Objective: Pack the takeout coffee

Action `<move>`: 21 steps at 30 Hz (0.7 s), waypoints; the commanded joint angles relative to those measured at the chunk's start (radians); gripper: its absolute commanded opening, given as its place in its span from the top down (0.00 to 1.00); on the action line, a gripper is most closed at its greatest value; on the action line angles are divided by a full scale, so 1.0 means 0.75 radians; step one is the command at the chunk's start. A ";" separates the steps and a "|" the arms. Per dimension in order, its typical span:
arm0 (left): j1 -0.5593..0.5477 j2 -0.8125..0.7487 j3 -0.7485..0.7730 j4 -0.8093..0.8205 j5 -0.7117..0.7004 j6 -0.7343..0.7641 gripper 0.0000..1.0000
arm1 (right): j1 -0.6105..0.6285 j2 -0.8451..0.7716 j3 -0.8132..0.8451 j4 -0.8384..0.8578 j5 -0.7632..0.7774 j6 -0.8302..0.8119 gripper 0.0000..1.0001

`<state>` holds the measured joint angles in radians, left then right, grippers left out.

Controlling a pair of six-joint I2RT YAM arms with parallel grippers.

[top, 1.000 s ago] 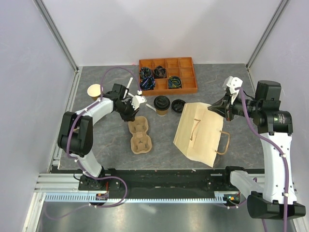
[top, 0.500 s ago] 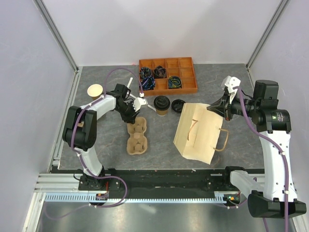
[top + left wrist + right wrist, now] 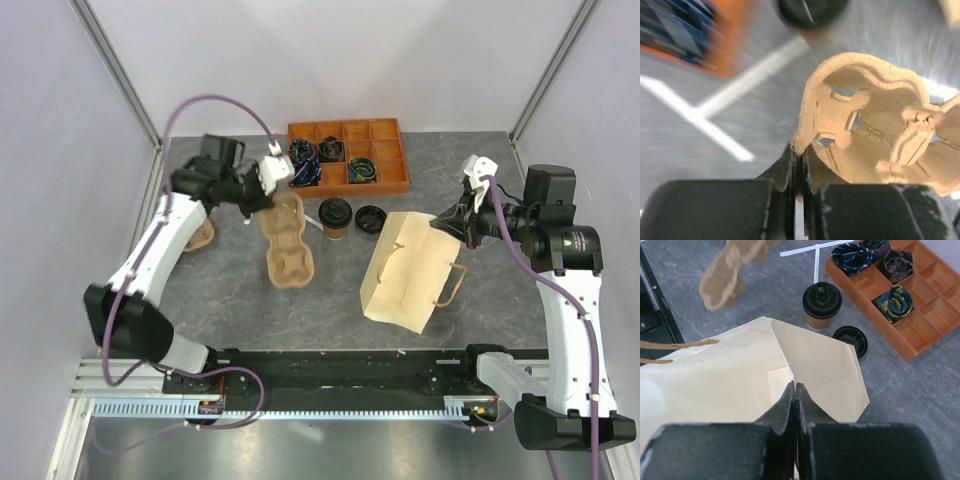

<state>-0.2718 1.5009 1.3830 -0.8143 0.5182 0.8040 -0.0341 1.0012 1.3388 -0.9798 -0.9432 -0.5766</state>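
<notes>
Grey mottled table [image 3: 230, 310] enclosed by pale panel walls [image 3: 330, 60] on the left, far and right sides, with metal frame posts [image 3: 120, 75] at the far corners and a black rail [image 3: 340, 362] along the near edge. An orange compartment tray [image 3: 390, 180] sat against the far edge at centre, several cells holding dark coiled items. The takeout coffee [image 3: 334, 217] stood upright, lid on, just near of the tray, with a loose black lid [image 3: 370, 218] just beside it on its right. The left gripper [image 3: 268, 190] was clamped shut on the far rim of the moulded-pulp cup carrier [image 3: 286, 240], which hung tilted left of the coffee; whether its near end touched the table could not be told. A lidless brown cup [image 3: 200, 235] sat far left, partly hidden behind the left arm. The right gripper [image 3: 450, 222] pinched the far-right edge of the paper bag [image 3: 415, 272], its mouth facing away from the coffee, twine handles at its near-right side. Bare surface showed between carrier and bag, along the near edge, and at the far right corner.
</notes>
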 commanded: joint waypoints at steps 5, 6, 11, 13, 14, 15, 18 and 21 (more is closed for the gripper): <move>-0.083 -0.344 0.547 -0.058 0.043 -0.237 0.98 | 0.021 -0.022 0.041 -0.001 0.059 0.034 1.00; -0.096 -0.377 0.581 -0.035 0.039 -0.284 0.98 | 0.023 -0.018 0.041 0.004 0.059 0.037 1.00; -0.257 -0.316 0.894 0.018 -0.061 -0.358 0.98 | 0.037 0.005 0.048 0.063 0.063 0.110 1.00; -0.387 -0.228 1.059 -0.019 -0.134 -0.334 0.98 | 0.037 0.021 0.060 0.071 0.067 0.133 1.00; -0.441 -0.206 1.093 -0.027 -0.183 -0.311 0.98 | 0.037 0.041 0.066 0.071 0.067 0.137 1.00; -0.498 -0.185 1.117 -0.025 -0.232 -0.256 0.98 | 0.037 0.052 0.072 0.071 0.075 0.139 1.00; -0.717 -0.109 1.189 -0.011 -0.421 -0.166 0.98 | 0.082 0.076 0.076 0.085 0.094 0.151 1.00; -0.854 -0.071 1.201 0.089 -0.539 -0.160 0.98 | 0.099 0.095 0.062 0.120 0.120 0.194 1.00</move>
<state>-0.8162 1.3861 2.2654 -0.8043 0.2966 0.6369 0.0231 1.0607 1.3605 -0.9340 -0.8749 -0.4870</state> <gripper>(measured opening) 0.052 0.007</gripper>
